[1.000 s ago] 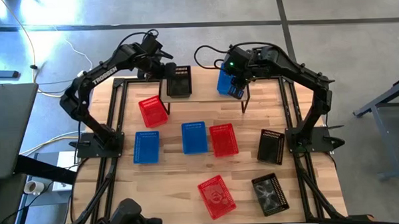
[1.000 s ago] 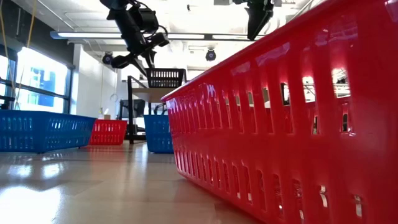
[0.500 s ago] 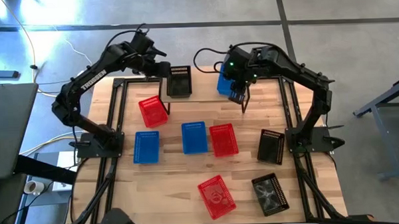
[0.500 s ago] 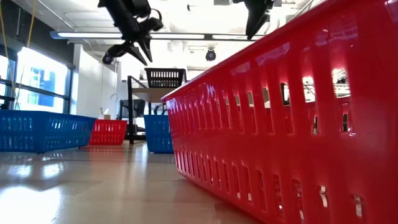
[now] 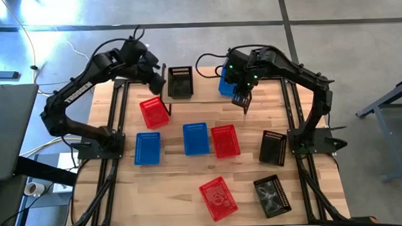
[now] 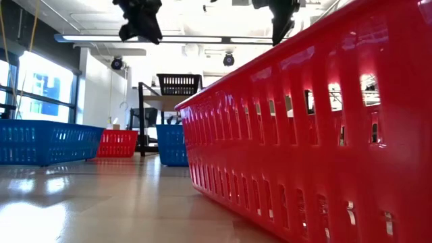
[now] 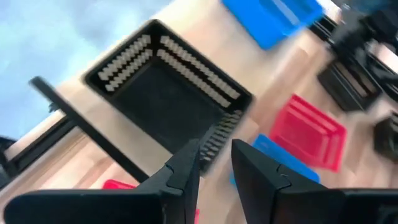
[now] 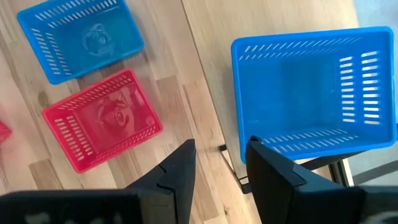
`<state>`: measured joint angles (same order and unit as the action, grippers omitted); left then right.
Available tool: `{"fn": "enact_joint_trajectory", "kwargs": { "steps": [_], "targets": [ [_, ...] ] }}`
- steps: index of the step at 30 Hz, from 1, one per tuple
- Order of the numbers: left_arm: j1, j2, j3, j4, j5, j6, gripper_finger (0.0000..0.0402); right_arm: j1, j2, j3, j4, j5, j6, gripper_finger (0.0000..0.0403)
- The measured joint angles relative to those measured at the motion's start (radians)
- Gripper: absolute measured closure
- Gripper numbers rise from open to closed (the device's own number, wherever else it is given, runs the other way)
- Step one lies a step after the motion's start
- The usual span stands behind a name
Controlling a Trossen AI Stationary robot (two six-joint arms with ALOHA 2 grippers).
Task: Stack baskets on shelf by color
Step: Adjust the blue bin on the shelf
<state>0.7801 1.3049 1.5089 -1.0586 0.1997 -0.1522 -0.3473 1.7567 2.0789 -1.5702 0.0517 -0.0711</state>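
Left pincer (image 5: 161,83) has withdrawn from the empty black basket (image 5: 180,81).

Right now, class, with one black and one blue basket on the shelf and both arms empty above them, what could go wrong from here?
1. The blue perforated plastic basket seems to overhang the narrow wood-topped shelf edge; a nudge from the right gripper could tip it.
2. The left gripper hovers near the black mesh basket and could clip it on descending.

two baskets (image 5: 180,81) on shelf (image 5: 207,97)
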Motion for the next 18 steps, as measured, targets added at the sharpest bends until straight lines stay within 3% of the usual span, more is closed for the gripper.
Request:
{"fn": "enact_joint_trajectory", "kwargs": {
  "steps": [10,18],
  "targets": [
    [-0.156,-0.065,-0.025,-0.053,-0.002,0.066,0.0317,0.000,0.071,0.000,0.003,-0.001,0.029,0.0277],
    [-0.179,-0.083,-0.110,-0.010,-0.006,0.087,0.0317,-0.015,0.114,0.000,0.000,-0.001,0.048,0.0277]
  ]
}}
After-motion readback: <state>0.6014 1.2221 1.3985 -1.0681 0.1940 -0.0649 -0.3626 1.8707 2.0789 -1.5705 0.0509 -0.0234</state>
